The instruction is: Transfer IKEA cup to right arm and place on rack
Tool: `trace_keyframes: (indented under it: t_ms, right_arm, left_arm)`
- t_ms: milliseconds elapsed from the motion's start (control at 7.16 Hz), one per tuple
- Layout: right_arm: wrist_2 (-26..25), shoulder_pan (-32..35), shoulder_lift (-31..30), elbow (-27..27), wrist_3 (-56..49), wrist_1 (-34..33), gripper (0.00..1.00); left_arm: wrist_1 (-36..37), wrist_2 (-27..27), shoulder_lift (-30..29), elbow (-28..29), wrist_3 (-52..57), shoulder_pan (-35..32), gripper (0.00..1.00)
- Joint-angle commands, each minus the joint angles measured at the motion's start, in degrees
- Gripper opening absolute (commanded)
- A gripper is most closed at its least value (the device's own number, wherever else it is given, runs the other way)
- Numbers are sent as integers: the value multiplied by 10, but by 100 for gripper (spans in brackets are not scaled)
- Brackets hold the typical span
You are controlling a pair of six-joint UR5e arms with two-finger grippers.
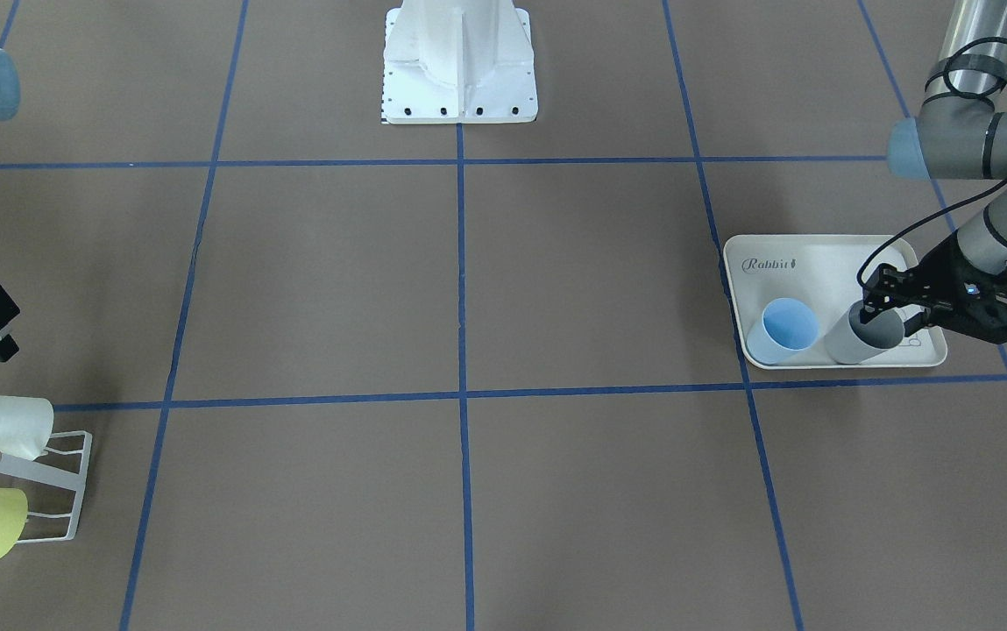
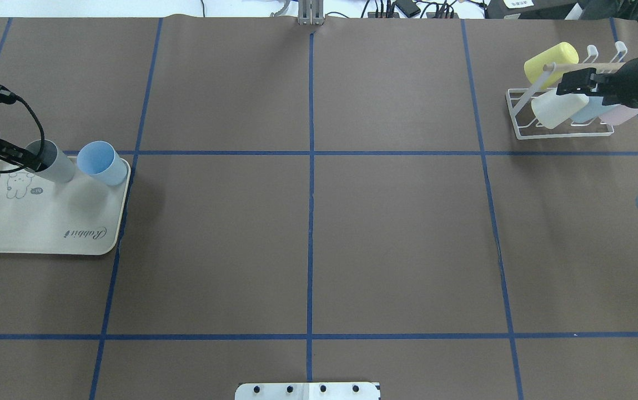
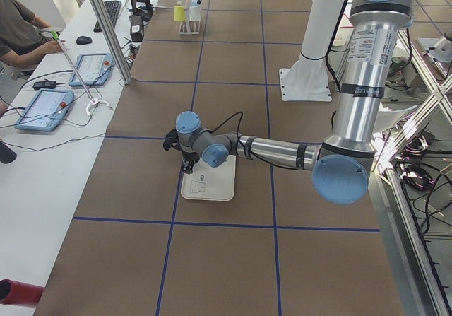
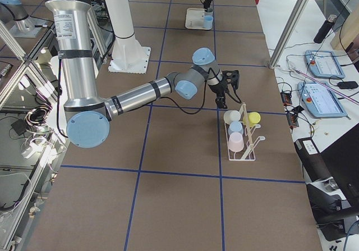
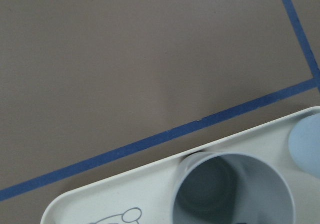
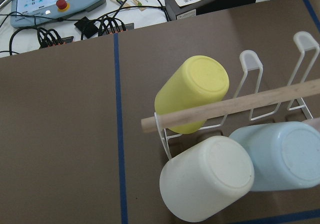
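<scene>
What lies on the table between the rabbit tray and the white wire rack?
Nothing stands there. In the overhead exterior view, the stretch between the tray and the rack is bare brown table, crossed only by blue tape lines.

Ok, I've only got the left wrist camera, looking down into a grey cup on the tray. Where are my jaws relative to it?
Observer: The front-facing view shows the left gripper with its jaws down at the mouth of the grey cup; whether they are shut I cannot tell.
Operator: What's the pale blue thing at my right edge?
Observer: A blue cup, open end up, beside the grey one on the tray.
Operator: And the right arm?
Observer: The right gripper is across the table at the rack, which holds four cups.
</scene>
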Motion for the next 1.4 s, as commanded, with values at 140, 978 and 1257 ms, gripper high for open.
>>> trace_keyframes:
  t_ms: [140, 978, 1257]
  right_arm:
    - [0, 0, 0, 0, 0, 0, 100]
    - [17, -2, -5, 40, 11, -1, 100]
    - [26, -23, -9, 76, 50, -1, 100]
  left_arm:
    - [4, 7, 3, -11, -1, -10, 0]
    - [275, 69, -81, -239, -48, -81, 0]
    - [272, 72, -153, -271, -255, 46, 0]
